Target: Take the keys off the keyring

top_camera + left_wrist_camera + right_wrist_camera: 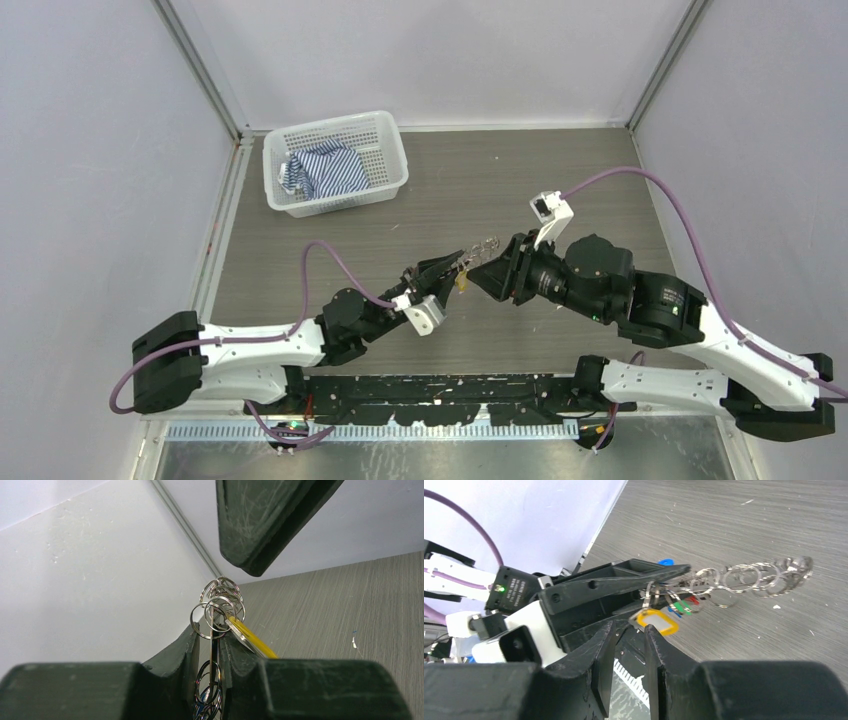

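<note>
**Left gripper [452, 265] clamped on the keyring [729, 580]; right gripper [630, 632] parted and empty.**
Held above the table [560, 180] between the two grippers, the keyring juts from the left fingertips, its long axis slanting away and to the right. The keys [684, 604] and a yellow tag [656, 621] hang on it. None lies loose in view, so removal appears hardly begun.

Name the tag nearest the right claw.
The yellow tag, hanging just beyond the right claw; the green tag, red tag and blue tag lie farther out.
</note>
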`<state>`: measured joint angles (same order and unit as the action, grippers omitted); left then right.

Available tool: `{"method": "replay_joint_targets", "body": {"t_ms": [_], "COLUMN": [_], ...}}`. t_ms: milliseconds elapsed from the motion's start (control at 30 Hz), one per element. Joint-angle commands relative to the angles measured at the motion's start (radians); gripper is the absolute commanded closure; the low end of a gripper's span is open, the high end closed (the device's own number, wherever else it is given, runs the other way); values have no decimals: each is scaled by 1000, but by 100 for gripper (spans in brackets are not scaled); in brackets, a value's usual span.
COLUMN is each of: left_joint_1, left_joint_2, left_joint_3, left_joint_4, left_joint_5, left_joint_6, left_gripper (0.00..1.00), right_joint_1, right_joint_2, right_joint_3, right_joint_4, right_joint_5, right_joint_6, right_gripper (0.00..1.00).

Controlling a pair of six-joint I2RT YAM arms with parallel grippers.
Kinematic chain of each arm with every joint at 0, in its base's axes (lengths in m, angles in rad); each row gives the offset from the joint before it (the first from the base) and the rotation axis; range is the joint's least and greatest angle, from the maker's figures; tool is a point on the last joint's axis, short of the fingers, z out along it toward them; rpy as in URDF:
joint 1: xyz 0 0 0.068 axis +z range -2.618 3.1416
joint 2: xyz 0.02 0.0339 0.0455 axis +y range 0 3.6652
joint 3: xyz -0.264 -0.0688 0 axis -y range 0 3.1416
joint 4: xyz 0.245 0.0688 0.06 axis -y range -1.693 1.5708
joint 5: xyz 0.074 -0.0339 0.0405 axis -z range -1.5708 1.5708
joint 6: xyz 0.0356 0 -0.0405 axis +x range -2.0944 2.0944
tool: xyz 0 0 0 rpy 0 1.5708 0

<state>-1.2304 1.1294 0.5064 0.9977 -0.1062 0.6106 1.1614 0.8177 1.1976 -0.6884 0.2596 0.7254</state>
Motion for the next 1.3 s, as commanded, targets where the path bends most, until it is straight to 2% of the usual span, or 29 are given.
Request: {"method": "replay_joint_targets", "body": {"t_ms": [0, 167, 333, 633, 800, 867, 1000, 1133, 1267], "left_joint_1": [-5, -6, -6, -6, -6, -5, -6, -5, -5], "left_joint_2": [-6, -9, -13, -17, -20, -23, -27, -17, 9], "left_joint_3": [61, 59, 55, 50, 49, 49, 50, 48, 68], "left_joint_4": [107, 107, 107, 108, 108, 107, 102, 91, 56], "left_joint_5": [-14, -13, -13, -12, -12, -7, 0, 41, 15], "left_joint_6": [16, 16, 16, 12, 10, 9, 14, 90, 202], "left_gripper": [100, 100, 100, 100, 100, 100, 100, 100, 100], "right_joint_1": [84, 122, 128, 130, 130, 130, 130, 129, 130], "right_joint_2": [19, 51, 81, 73, 72, 76, 73, 72, 19], "right_joint_3": [-3, 9, 14, 12, 17, 26, 39, 22, -21], "right_joint_4": [109, 60, 42, 4, -12, -30, -55, -27, 9], "right_joint_5": [164, 278, 296, 347, 323, 310, 296, 289, 369], "right_joint_6": [10, 47, 75, 112, 104, 93, 83, 99, 138], "right_gripper": [69, 72, 74, 89, 89, 86, 71, 67, 63]}}
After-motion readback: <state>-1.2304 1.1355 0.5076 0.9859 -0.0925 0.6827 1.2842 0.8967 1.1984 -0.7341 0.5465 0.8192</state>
